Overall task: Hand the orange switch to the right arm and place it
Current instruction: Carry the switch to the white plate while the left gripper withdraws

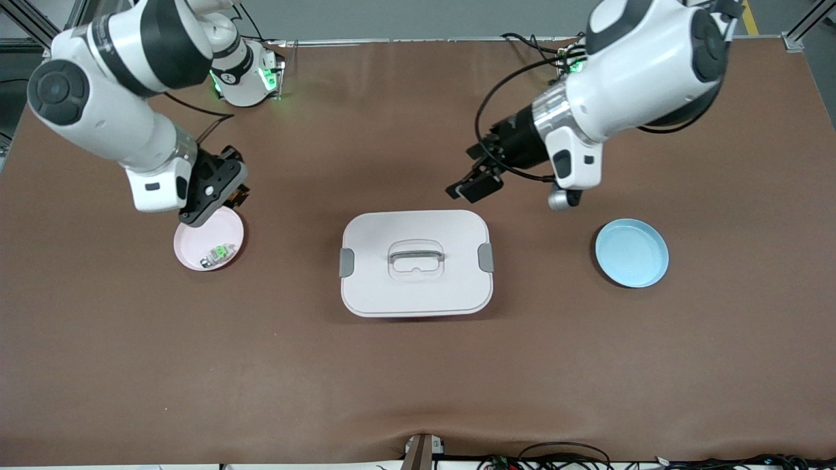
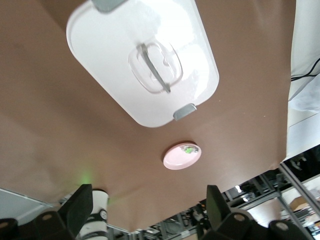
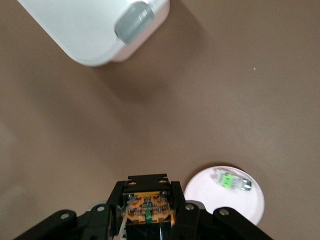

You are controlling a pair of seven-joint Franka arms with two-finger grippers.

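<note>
Handover done: right gripper (image 3: pixel 149 212) fingers clamp the orange switch (image 3: pixel 148 206) beside the pink plate (image 3: pixel 210 190); left gripper (image 2: pixel 149 207) fingers wide, empty; placing remains.

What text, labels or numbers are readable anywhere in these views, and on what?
None readable.
White lidded box: plain lid, no print visible.
Pink plate and blue plate: no markings.
Clear-and-silver piece on the pink plate: a green mark, no letters made out.
Orange switch in the shut right gripper: fine patterning, too small to read.
</note>
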